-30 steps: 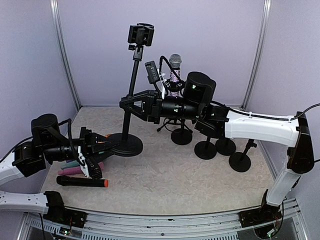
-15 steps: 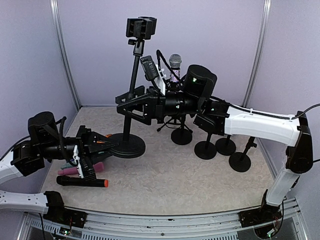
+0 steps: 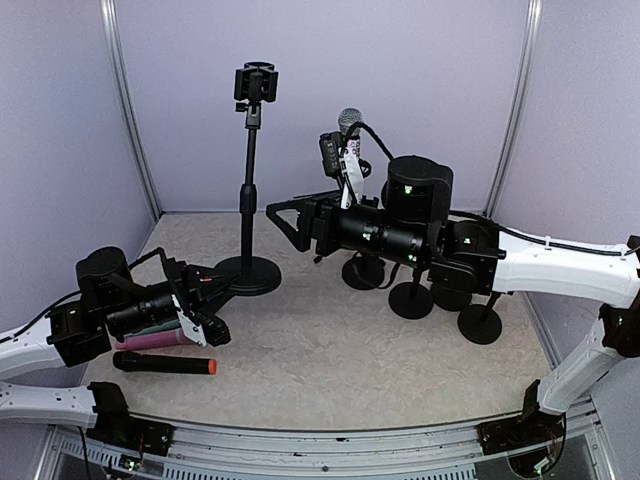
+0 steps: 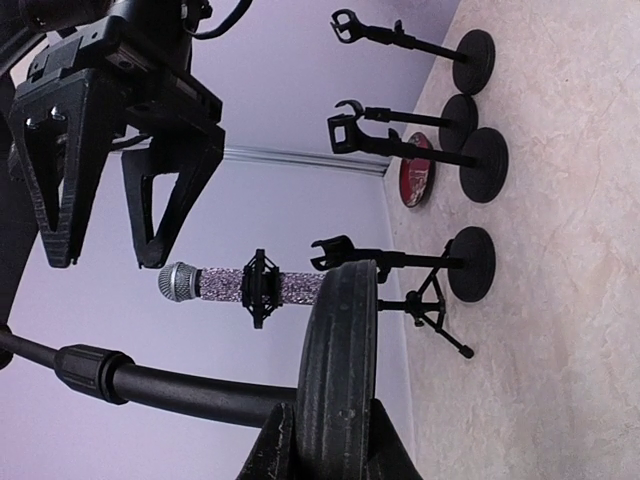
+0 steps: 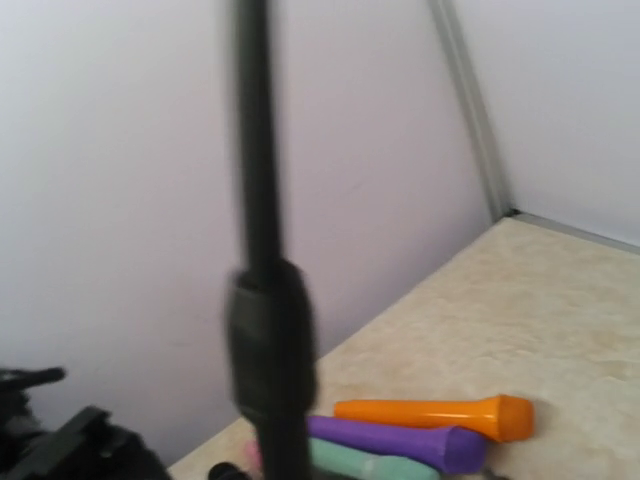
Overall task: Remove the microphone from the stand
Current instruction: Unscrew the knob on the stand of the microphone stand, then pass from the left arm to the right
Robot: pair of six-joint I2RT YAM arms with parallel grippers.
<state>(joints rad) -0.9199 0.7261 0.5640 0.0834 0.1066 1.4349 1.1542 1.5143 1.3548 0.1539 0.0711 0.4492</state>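
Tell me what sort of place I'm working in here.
Probably a lab test booth, not a studio: plain lilac panel walls in metal framing, a marbled tabletop, and several short microphone stands set out as props.

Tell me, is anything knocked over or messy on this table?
Nothing is knocked over; the tall stand is upright. The messy bit is at the left: loose microphones lie flat by the left gripper, like the black one with an orange end. Only the sparkly microphone is held up in a clip.
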